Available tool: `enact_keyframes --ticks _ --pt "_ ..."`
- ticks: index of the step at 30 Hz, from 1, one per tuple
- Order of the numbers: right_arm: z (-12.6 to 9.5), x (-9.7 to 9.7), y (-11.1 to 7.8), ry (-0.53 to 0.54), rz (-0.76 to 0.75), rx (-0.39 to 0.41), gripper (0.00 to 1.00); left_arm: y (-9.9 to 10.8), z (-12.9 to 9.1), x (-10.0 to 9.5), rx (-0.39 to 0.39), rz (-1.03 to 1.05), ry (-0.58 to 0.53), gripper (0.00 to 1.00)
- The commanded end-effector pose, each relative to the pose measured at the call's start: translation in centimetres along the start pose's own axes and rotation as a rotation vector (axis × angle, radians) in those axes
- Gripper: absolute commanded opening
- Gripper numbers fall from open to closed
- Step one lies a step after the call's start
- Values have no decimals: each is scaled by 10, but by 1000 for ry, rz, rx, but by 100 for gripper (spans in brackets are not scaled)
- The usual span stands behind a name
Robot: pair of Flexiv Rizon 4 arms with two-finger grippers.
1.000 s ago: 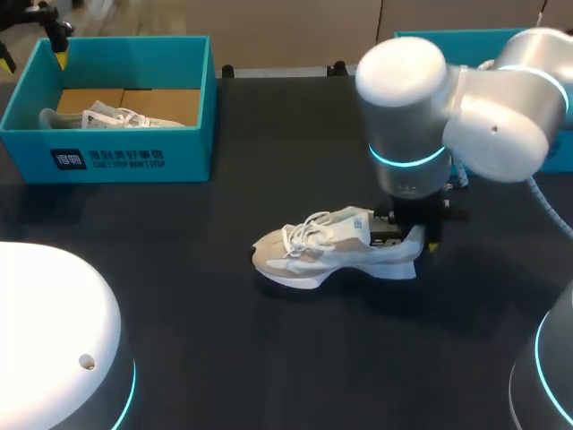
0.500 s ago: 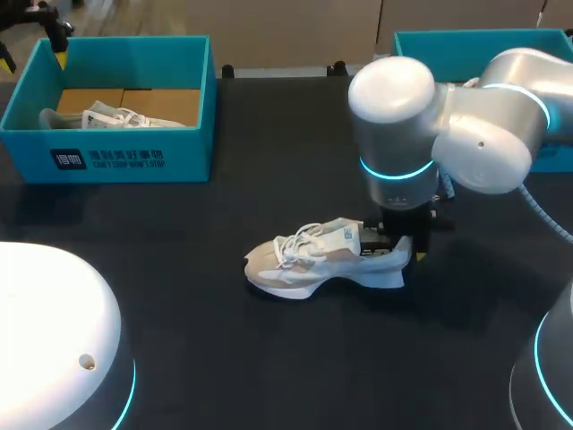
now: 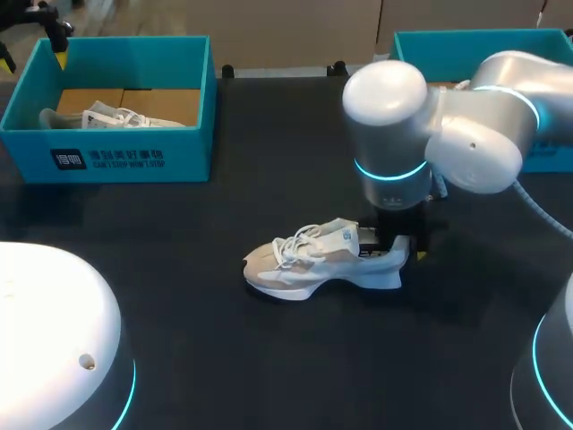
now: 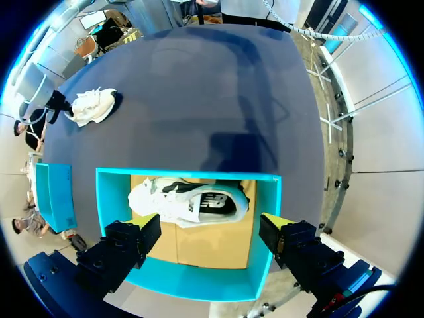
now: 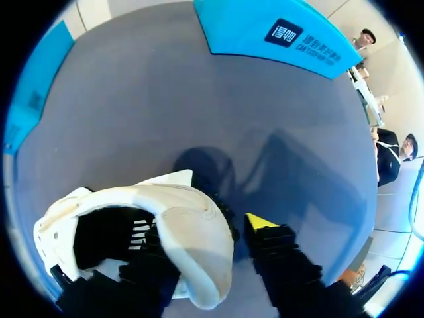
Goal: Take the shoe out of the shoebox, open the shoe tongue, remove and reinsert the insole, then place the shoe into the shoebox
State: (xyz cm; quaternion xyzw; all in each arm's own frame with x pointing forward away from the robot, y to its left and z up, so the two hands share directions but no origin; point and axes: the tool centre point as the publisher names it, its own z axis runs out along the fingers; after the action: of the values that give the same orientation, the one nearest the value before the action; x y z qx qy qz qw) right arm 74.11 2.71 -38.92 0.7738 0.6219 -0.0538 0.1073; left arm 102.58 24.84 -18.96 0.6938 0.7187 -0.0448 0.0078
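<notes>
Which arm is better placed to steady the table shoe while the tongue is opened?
Right, likely: the right fingers are right at the shoe's heel, opening around it. The left fingers hang open over the shoebox, far from it.

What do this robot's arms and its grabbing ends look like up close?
Both arms are smooth, rounded, silvery-white shells. The right arm has bulbous joints, a glowing cyan ring and a grey cable trailing off it; the left arm carries a similar ring. The left gripper and right gripper are black and blocky, each with two yellow-tipped fingers.
</notes>
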Motion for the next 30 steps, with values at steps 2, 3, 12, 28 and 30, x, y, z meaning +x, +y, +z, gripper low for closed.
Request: enact_keyframes --ticks 2,3,12,28,30 --pt "-13 0 -3 0 -14 1 87 0 0 0 1 1 3 100" --pt "-19 0 -4 7 -16 -1 90 0 0 0 1 1 3 100" --pt "-79 2 -13 92 -169 -50 100 0 0 0 1 1 3 100" --pt "-161 -17 -10 142 -462 -139 100 0 0 0 1 1 3 100" --pt "-170 -18 -11 154 -558 -162 100 0 0 0 1 1 3 100"
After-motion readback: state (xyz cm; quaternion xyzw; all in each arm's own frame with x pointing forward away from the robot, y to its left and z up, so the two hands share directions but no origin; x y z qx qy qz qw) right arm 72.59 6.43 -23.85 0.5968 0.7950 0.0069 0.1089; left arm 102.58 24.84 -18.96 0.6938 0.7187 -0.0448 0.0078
